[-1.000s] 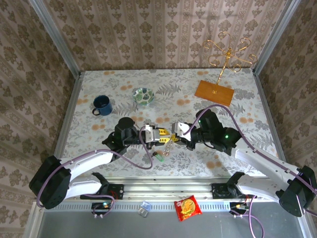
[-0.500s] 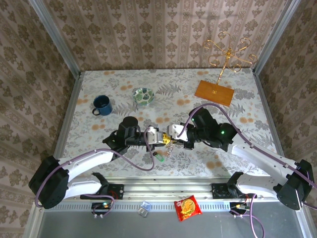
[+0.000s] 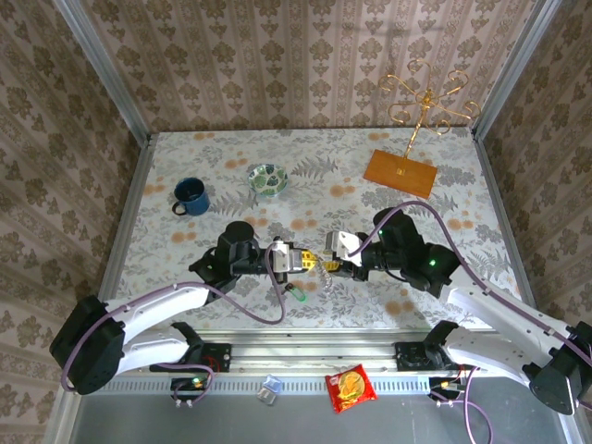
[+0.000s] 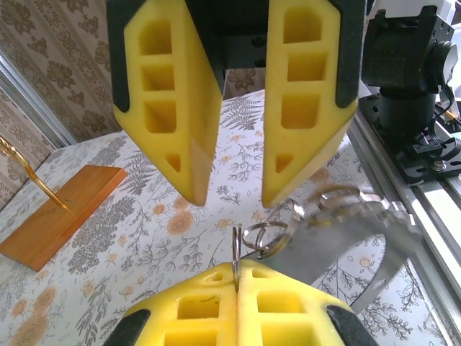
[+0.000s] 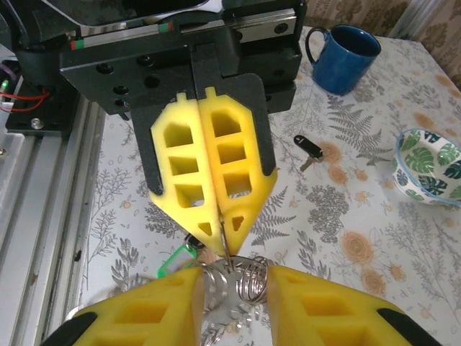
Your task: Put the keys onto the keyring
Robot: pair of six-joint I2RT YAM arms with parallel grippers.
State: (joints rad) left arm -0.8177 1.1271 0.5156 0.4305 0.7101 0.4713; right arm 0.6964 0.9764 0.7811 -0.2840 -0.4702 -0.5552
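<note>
Pinching the keyring (image 4: 328, 241) by a thin coil with the left hand (image 4: 238, 268), pads pressed tight together. Holding it off the tabletop (image 3: 231, 157), tip to tip with the right hand (image 4: 234, 198), fingers spread, gripping nothing. Lying loose on the tabletop, off the ring: green key (image 3: 298, 295), black key (image 5: 312, 148).

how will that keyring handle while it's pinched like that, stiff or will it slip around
Probably stiff but apt to swivel: the keyring is thin wire pinched edge-on in the shut left gripper. It is likely slippery too, being bare shiny metal. The linked rings and metal strip joined to it would likely swing when moved.
</note>
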